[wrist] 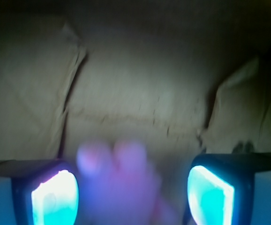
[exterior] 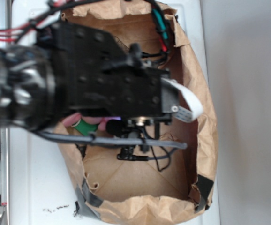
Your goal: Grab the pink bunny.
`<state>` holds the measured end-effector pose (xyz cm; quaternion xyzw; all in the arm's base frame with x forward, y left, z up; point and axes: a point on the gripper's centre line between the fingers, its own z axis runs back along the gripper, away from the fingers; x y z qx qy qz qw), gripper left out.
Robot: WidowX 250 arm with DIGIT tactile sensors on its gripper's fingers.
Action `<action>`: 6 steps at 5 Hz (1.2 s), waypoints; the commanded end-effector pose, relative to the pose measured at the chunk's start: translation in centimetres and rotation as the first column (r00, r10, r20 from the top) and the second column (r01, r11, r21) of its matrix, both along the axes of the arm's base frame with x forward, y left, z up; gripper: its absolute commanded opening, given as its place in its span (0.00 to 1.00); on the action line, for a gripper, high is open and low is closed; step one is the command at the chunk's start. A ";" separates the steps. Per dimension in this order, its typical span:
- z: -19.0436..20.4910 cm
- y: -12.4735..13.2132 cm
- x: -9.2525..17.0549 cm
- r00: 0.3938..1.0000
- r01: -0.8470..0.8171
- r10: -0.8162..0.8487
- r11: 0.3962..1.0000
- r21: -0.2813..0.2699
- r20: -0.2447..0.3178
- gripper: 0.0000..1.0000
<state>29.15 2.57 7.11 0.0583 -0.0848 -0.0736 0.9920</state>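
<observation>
Gripper (wrist: pixel 133 197) jaws apart, pink bunny (wrist: pixel 121 183) (blurred) between them

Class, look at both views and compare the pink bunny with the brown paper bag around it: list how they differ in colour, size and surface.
Colour: the pink bunny is pink, with a green patch in the exterior view; the brown paper bag is tan.
Size: the bunny is small; the bag surrounds it and the gripper.
Surface: the bunny looks soft and rounded; the bag is creased and flat-walled.
Both are partly hidden by the arm.

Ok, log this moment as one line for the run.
gripper: open, straddling pink bunny | bunny: inside paper bag, ungrasped | phase: pre-grasp
</observation>
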 end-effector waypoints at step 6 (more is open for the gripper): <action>-1.5 0.6 0.4 0.997 0.040 -0.041 0.999 -0.010 -0.073 1.00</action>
